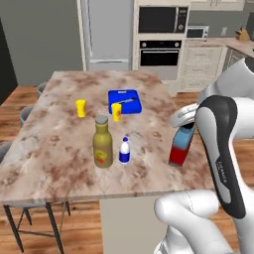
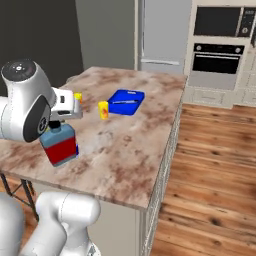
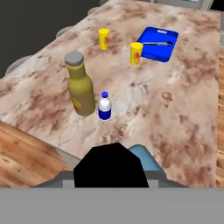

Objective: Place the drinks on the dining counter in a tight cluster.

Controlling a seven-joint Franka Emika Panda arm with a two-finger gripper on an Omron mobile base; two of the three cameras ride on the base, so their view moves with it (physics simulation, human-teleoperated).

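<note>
My gripper (image 1: 184, 124) is shut on the small red-and-blue container (image 1: 180, 147), which hangs slightly tilted just over the right side of the dining counter (image 1: 59, 154). In the right base view the container (image 2: 59, 145) shows below the gripper (image 2: 59, 123). Its dark top (image 3: 109, 165) sits at the bottom of the hand view. The tall amber-yellow bottle (image 1: 102, 144) with a grey cap stands upright near the counter's front. The small blue-and-white bottle (image 1: 124, 151) stands close to its right. Both the amber bottle (image 3: 81, 90) and the small bottle (image 3: 104, 106) are left of the held container.
Two short yellow cups (image 1: 81, 108) (image 1: 116, 112) stand mid-counter. A blue board (image 1: 124, 100) with a knife lies behind them. Grey stools (image 1: 27, 114) line the counter's left side. The counter's right edge (image 2: 167, 150) drops to a wooden floor; ovens (image 1: 159, 52) stand beyond.
</note>
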